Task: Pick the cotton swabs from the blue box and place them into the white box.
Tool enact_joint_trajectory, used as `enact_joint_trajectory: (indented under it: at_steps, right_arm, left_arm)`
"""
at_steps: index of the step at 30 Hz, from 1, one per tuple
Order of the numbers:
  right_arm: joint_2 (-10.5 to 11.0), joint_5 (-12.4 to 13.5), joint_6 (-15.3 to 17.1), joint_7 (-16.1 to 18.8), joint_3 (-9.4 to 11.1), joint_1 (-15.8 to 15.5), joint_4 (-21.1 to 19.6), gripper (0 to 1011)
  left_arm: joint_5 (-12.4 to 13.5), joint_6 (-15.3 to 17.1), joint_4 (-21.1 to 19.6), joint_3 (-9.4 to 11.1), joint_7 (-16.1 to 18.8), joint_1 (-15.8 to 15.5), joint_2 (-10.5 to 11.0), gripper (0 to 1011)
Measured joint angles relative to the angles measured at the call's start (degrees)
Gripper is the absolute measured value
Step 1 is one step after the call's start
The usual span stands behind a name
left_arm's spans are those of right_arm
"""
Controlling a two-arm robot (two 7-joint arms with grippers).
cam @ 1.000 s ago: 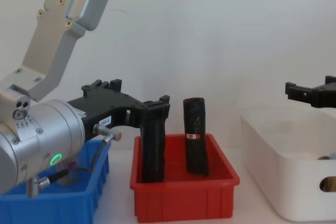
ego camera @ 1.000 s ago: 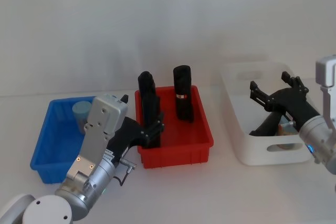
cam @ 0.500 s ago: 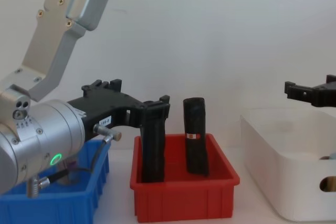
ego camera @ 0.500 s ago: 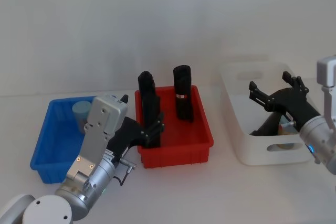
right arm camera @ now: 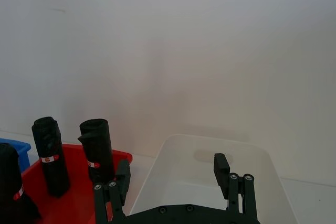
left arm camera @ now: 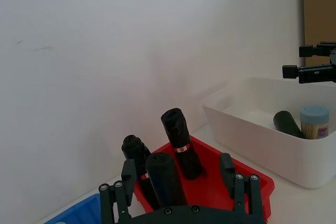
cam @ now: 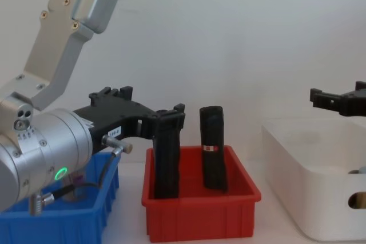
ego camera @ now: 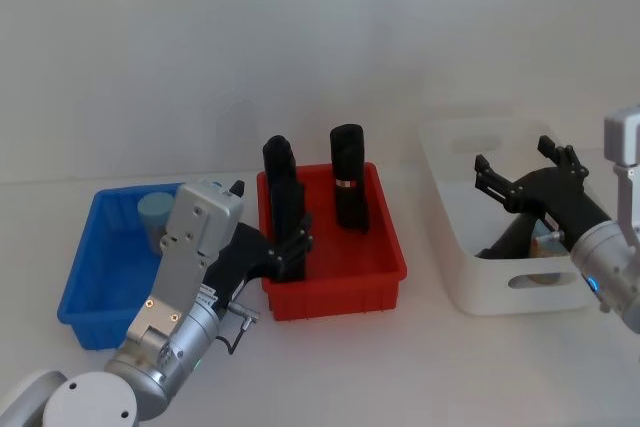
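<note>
Currently the open, empty left gripper (ego camera: 285, 252) hovers nearest; one teal-lidded clear cotton swab tub (ego camera: 155, 215) stands upright to its left-rear, in the shallow blue plastic bin (ego camera: 80, 287).

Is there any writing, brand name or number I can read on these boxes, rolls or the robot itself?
No text here can be read.
Black rolls in the red bin: small red-and-white band labels, print too small to read.
Left arm: a small white sticker near the left gripper, marks too blurred to read.
Cotton swabs tub in the white box: no label legible.
</note>
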Motion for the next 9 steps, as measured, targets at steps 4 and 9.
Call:
enact_joint_trajectory:
  at_steps: [4,9]
  right_arm:
    - [0.0,0.0,0.0,0.0,0.0,0.0,0.0,1002]
    - [0.0,0.0,0.0,0.0,0.0,0.0,0.0,1002]
  left_arm:
    - [0.0,0.0,0.0,0.0,0.0,0.0,0.0,1004]
    - [0.0,0.0,0.0,0.0,0.0,0.0,0.0,1004]
